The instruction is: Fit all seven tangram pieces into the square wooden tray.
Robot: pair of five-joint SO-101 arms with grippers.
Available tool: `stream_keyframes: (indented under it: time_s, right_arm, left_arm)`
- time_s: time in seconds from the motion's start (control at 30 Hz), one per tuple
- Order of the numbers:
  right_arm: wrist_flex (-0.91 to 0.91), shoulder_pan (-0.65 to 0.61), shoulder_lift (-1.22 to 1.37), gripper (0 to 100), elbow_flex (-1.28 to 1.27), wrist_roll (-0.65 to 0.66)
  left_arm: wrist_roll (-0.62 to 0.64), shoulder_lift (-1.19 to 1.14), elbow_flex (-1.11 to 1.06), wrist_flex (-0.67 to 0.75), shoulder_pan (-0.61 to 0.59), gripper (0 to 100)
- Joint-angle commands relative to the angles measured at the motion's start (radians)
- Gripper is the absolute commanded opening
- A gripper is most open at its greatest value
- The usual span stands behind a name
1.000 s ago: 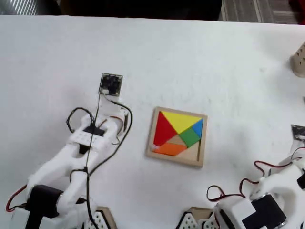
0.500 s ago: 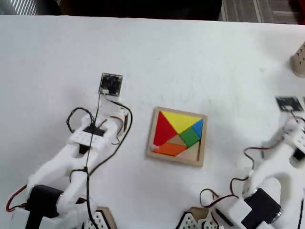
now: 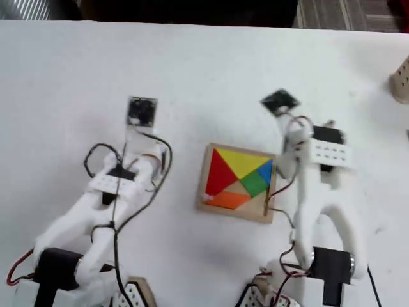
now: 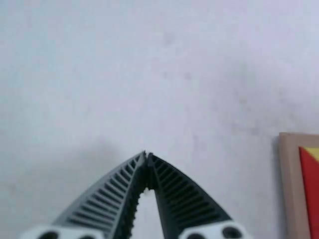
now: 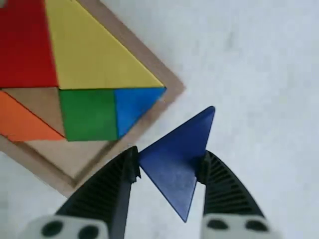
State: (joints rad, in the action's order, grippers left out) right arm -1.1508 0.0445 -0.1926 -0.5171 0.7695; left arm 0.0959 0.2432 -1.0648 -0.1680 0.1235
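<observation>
The right gripper (image 5: 168, 155) clamps a dark blue triangle (image 5: 177, 169) just beside the tray (image 3: 203, 179) at its 2 o'clock corner, while the left gripper (image 4: 147, 158), jaws together on nothing, hovers at 9 o'clock.

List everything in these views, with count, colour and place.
table: 1, white, under everything
wooden tray: 1, light wood, mid-table
red triangle: 1, red, in tray
yellow triangle: 1, yellow, in tray, far side
green square: 1, green, in tray
light blue triangle: 1, light blue, in tray, touching green square
orange piece: 1, orange, in tray, arms' side
dark blue triangle: 1, dark blue, in right gripper, beside tray
perforated object: 1, beige, high view's right edge
left gripper: 1, dark, shut, over bare table
right gripper: 1, dark, shut on dark blue triangle
</observation>
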Motion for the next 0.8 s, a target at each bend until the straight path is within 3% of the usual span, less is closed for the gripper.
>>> stream_keyframes:
  time_s: [0.0, 0.27, 0.37, 0.5, 0.77]
  right_arm:
    - [-0.002, -0.124, -0.015, 8.0, 0.025, -0.015]
    - [0.107, -0.308, -0.015, 8.8, -0.077, -0.063]
    - [0.11, -0.346, -0.015, 17.6, -0.104, -0.064]
    - [0.11, -0.361, -0.016, 29.3, -0.11, -0.064]
    - [0.041, -0.352, -0.036, 28.3, -0.091, -0.083]
  left_arm:
    - [0.003, 0.008, 0.08, -0.006, -0.077, 2]
    - [0.003, 0.008, 0.081, -0.006, -0.084, 2]
    - [0.003, 0.01, 0.081, -0.006, -0.084, 2]
    - [0.003, 0.01, 0.078, -0.006, -0.081, 2]
    - [0.003, 0.01, 0.075, -0.008, -0.074, 2]
